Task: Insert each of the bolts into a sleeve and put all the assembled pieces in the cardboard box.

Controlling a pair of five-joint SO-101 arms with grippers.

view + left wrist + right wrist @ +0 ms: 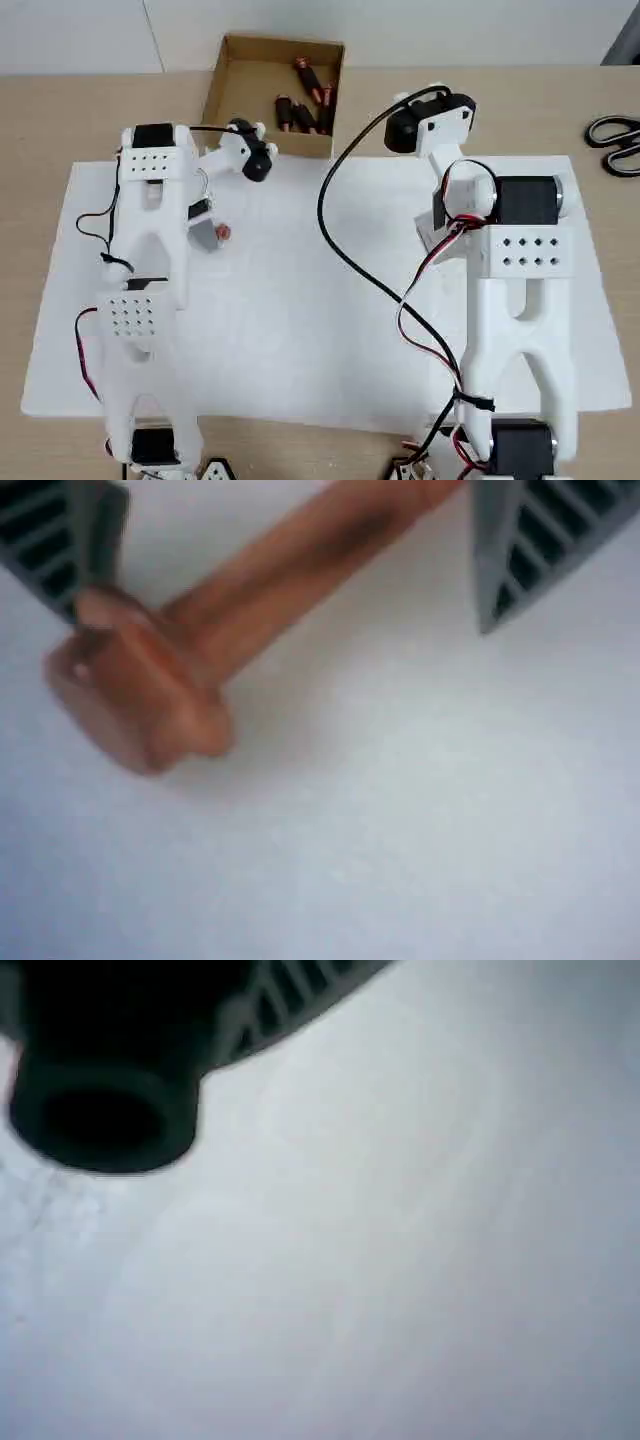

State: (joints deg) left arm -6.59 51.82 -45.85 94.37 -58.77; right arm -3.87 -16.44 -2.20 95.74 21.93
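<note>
An orange bolt (150,690) lies on the white mat (420,820). My left gripper (285,600) is open, with one grey ribbed finger on each side of the bolt. One finger (70,550) sits right at the bolt's head. From above, the bolt's head (223,232) pokes out beside the left gripper (205,232). My right gripper (150,1030) is shut on a black sleeve (100,1110), whose open end hangs over the mat. The cardboard box (222,80) stands at the back and holds several assembled pieces (305,108).
The white mat (300,330) covers the middle of the wooden table. Scissors (615,140) lie at the far right. Black and red cables (350,240) loop across the mat from the right arm (520,260).
</note>
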